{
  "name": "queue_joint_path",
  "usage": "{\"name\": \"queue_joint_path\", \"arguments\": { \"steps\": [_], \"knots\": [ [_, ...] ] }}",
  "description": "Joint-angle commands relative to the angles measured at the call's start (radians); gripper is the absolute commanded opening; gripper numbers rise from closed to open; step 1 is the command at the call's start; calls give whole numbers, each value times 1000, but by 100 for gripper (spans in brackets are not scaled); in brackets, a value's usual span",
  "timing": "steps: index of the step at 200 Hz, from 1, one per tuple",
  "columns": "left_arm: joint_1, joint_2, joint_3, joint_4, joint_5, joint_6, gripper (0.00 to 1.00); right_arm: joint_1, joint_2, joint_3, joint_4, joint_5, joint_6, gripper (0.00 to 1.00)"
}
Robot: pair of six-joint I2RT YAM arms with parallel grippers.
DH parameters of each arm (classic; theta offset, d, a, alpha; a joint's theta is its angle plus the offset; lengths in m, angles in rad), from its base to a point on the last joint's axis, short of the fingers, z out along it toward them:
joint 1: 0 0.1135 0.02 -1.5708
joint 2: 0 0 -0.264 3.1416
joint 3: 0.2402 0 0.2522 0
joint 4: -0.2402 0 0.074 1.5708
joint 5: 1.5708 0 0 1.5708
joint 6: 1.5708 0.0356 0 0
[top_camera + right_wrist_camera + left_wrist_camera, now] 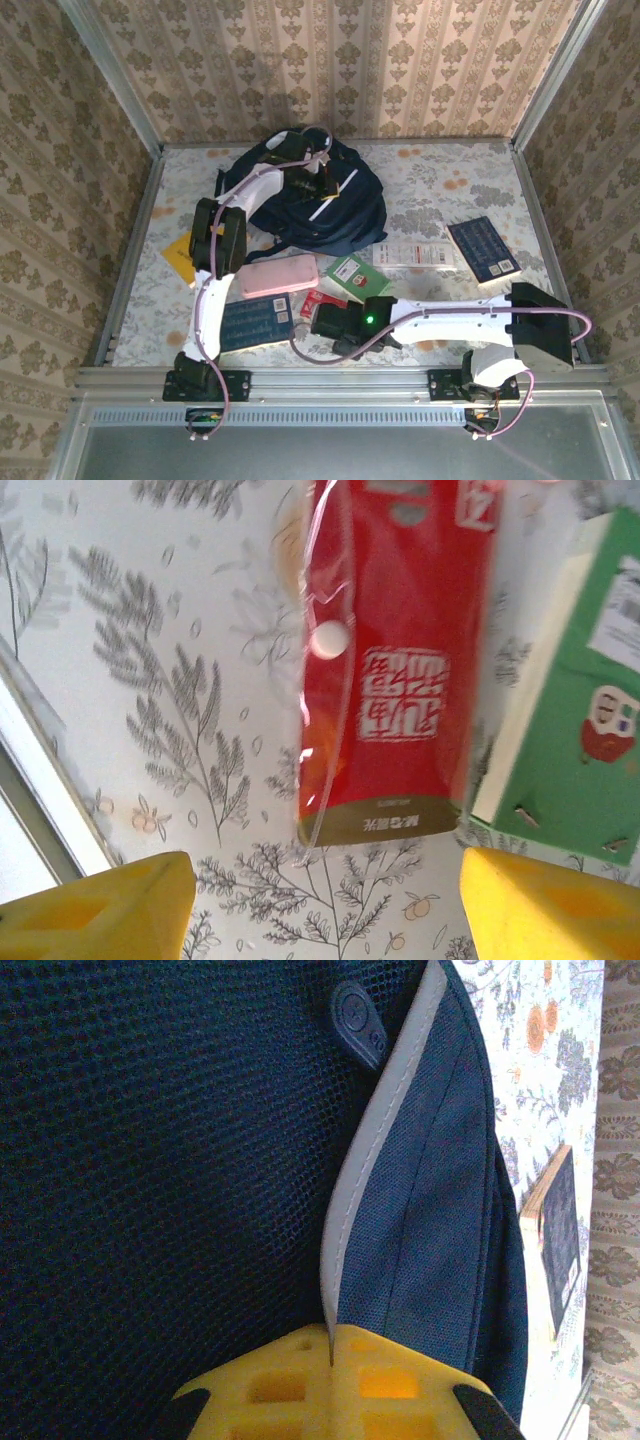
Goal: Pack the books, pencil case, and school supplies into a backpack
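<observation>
Backpack (350,215): navy woven fabric and mesh, slumped at far side of floral table (450,180).
Left gripper (330,1348): pinched shut on the backpack's grey edge strip (370,1150).
Right gripper (327,872): spread wide above glossy red pack (400,660), flat green pack (570,740) just beside.

Overhead view spans table (450,180); wrist views hug backpack (150,1160), red pack (395,660).

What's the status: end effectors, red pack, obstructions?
Left end effector shut on grey trim of backpack. Right end effector open, above red pack. Watch: green pack close beside it.
</observation>
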Motion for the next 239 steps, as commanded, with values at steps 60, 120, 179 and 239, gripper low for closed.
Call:
{"name": "queue_joint_path", "arguments": {
  "steps": [60, 120, 179, 239],
  "knots": [
    [1, -70, -82, 46, 50, -71, 0, 27, 87, -117, 130, 53, -149, 77],
    [1, -66, -95, 72, 66, -80, 0, 18, 187, -108, 160, 235, -140, 74],
    [2, -62, -87, 70, 73, -80, 0, -26, 171, -111, 220, 258, -178, 57],
    [2, -50, -83, 71, 79, -79, 0, -45, 194, -91, 236, 233, -192, 26]
  ]
}}
